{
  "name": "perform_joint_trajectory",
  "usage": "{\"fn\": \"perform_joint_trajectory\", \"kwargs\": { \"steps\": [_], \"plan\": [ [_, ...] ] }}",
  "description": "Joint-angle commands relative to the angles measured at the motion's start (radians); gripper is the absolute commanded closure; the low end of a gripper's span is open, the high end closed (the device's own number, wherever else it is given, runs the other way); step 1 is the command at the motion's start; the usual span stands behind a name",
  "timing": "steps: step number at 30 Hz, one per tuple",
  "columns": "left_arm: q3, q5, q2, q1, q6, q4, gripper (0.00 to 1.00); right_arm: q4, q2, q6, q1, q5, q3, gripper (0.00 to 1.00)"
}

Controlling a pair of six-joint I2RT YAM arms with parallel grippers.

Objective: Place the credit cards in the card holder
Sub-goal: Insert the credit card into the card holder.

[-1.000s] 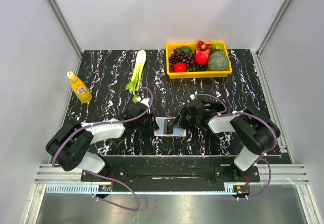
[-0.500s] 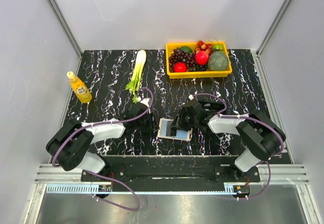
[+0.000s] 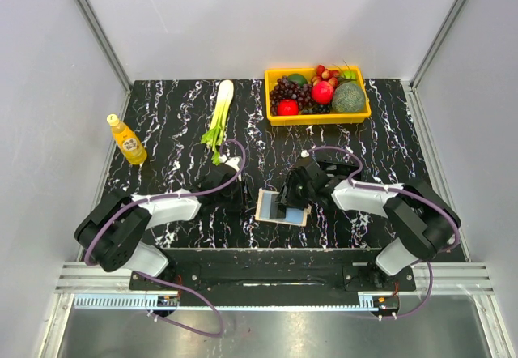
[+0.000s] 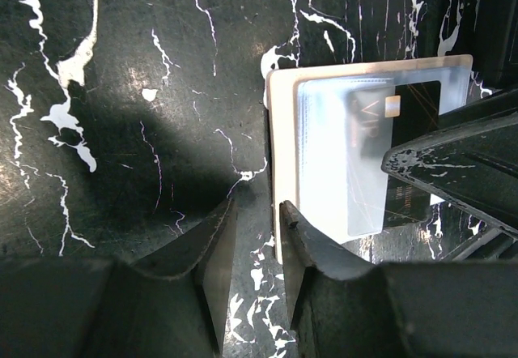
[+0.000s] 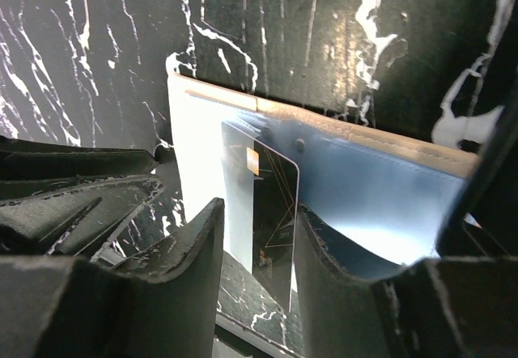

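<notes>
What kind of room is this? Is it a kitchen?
Probably a robot lab booth: plain white walls, left arm and right arm bolted to a black marbled table, a yellow fruit tray.

The surface looks like polished black stone with white veins, glossy enough to catch glare. The card holder has a matt beige rim and clear, shiny plastic sleeves over a glossy dark card.

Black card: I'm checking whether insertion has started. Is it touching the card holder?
Touching. The left wrist view shows the black card slid partway under the card holder's translucent pocket.
</notes>
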Motion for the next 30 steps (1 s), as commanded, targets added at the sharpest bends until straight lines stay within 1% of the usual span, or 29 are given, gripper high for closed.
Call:
{"fn": "perform_joint_trajectory", "kwargs": {
  "steps": [1,3,6,9,12,17,24,25,27,30],
  "plan": [
    [-0.033,0.012,0.017,-0.001,0.005,-0.046,0.68,-0.139,-0.057,-0.031,0.009,0.087,0.054,0.55],
    [-0.050,0.004,-0.015,-0.006,-0.006,-0.032,0.69,-0.179,-0.064,-0.040,0.012,0.110,0.068,0.55],
    [-0.084,0.039,-0.103,-0.007,-0.012,0.051,0.64,-0.179,-0.065,-0.040,0.011,0.109,0.062,0.54],
    [-0.081,0.084,-0.143,-0.019,0.020,0.109,0.62,-0.162,-0.051,-0.031,0.012,0.105,0.050,0.54],
    [-0.060,0.088,-0.112,-0.049,0.039,0.121,0.62,-0.148,-0.056,-0.023,0.011,0.104,0.039,0.54],
    [-0.055,0.071,-0.031,-0.058,0.002,0.123,0.64,-0.122,-0.091,-0.020,0.011,0.084,0.020,0.57],
    [-0.069,0.088,0.027,-0.061,-0.030,0.152,0.66,-0.101,-0.042,-0.005,0.017,0.042,0.034,0.58],
    [-0.070,0.093,0.029,-0.063,-0.032,0.155,0.66,-0.102,-0.041,0.002,0.022,0.046,0.034,0.59],
    [-0.075,0.091,0.030,-0.066,-0.033,0.157,0.67,-0.117,-0.030,0.014,0.028,0.055,0.045,0.65],
    [-0.081,0.093,0.026,-0.069,-0.039,0.160,0.67,-0.121,-0.012,0.032,0.054,0.062,0.063,0.67]
  ]
}}
